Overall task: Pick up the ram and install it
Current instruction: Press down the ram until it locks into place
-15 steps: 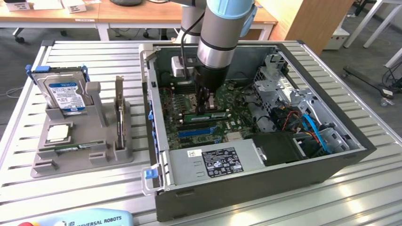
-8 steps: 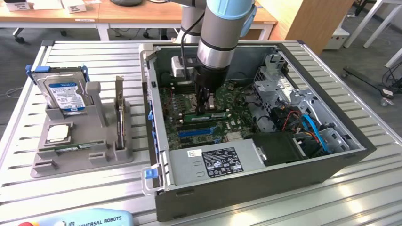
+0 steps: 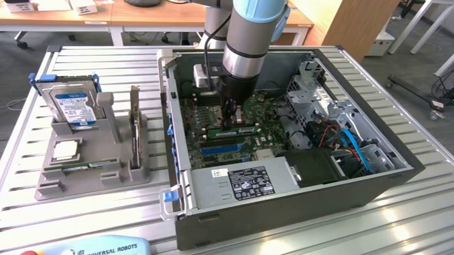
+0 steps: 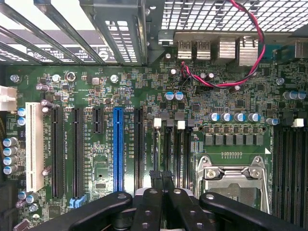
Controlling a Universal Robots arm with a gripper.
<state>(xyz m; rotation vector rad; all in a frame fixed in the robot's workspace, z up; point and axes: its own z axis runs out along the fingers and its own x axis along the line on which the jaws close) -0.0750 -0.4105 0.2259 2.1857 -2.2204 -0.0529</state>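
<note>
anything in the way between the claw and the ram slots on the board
Nothing visible. The shut claw sits right at the ram slots, beside a green ram stick; the red and black cable lies clear.

Open PC case [image 3: 397, 175] on slatted table [image 3: 92, 212]; grey holder rack [image 3: 106, 175] at exterior view's left with blue-labelled hard drive [image 3: 71, 103], upright dark card [image 3: 135, 127]. Motherboard: blue slot [image 4: 118, 149], CPU socket [image 4: 231, 180].
</note>
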